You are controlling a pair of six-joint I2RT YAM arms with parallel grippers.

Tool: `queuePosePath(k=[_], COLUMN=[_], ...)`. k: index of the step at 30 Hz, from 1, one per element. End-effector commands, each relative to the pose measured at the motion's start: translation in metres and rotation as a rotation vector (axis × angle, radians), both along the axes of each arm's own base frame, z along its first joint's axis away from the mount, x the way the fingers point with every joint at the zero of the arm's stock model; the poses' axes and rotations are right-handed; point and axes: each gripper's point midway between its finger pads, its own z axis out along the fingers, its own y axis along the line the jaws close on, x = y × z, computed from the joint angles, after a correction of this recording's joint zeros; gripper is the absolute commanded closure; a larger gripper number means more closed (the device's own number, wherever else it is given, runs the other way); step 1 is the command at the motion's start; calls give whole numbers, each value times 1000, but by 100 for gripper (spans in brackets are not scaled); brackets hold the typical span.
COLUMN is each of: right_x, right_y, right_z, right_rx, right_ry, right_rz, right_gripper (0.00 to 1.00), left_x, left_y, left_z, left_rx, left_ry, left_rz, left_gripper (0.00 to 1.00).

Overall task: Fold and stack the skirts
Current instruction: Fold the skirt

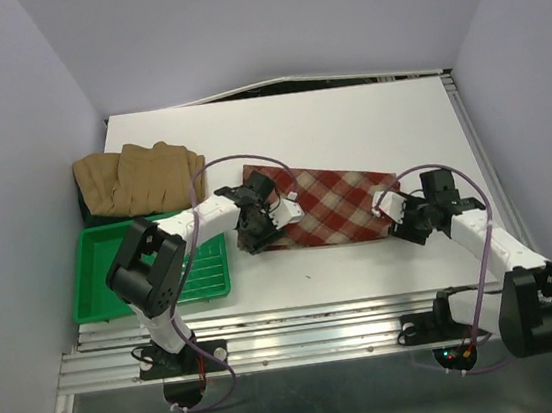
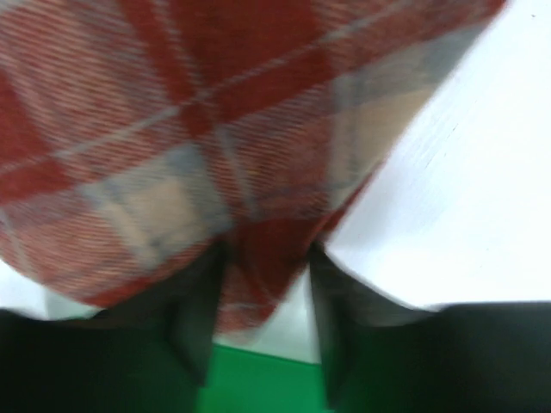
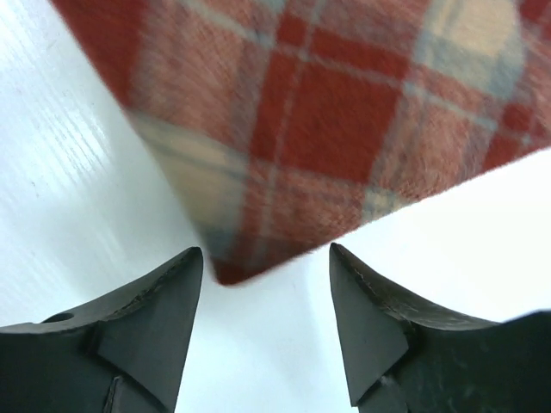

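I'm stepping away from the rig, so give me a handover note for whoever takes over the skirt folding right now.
Left gripper: open, a corner of the plaid skirt between its fingers.
Right gripper: open, another corner just ahead of it, untouched.
The plaid skirt lies flat between the arms; the tan skirts are piled far left, behind the green tray.
Done: plaid not yet stacked with the tan ones.
Left: finish folding, then stack.

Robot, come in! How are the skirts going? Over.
Both open: left tool, right tool, one at each end of plaid skirt. Skirt flat, unheld. Tan skirts heaped beyond green tray.
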Motion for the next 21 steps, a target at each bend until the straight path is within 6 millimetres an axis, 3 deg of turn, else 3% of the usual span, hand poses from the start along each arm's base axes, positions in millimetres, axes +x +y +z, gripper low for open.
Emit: queuePosePath(k=[1, 5, 6, 9, 10, 12, 13, 14, 21], right_x=[11, 20, 25, 46, 53, 74, 78, 88, 127], right_y=[0, 15, 24, 36, 38, 40, 40, 39, 37], right_z=[42, 93, 120, 151, 152, 127, 132, 114, 63], right_rx=[14, 111, 165, 264, 282, 283, 288, 279, 267], right_ry=[-106, -146, -166, -162, -147, -60, -74, -34, 69], right_rz=[-24, -35, -24, -66, -87, -104, -111, -127, -201], right_gripper=[34, 27, 25, 26, 27, 32, 32, 34, 40], left_x=[-4, -11, -13, -6, -1, 11, 15, 18, 27], left_y=[-7, -20, -25, -31, -34, -37, -38, -38, -39], left_z=[28, 86, 98, 122, 127, 115, 120, 104, 48], left_rx=[-76, -219, -256, -322, -336, -311, -315, -282, -193], left_ry=[-5, -63, -75, -139, -148, -135, -147, -111, -6], left_rz=[-10, -59, -71, -46, -15, 48, 69, 91, 225], left_gripper=[40, 39, 39, 38, 39, 46, 49, 55, 70])
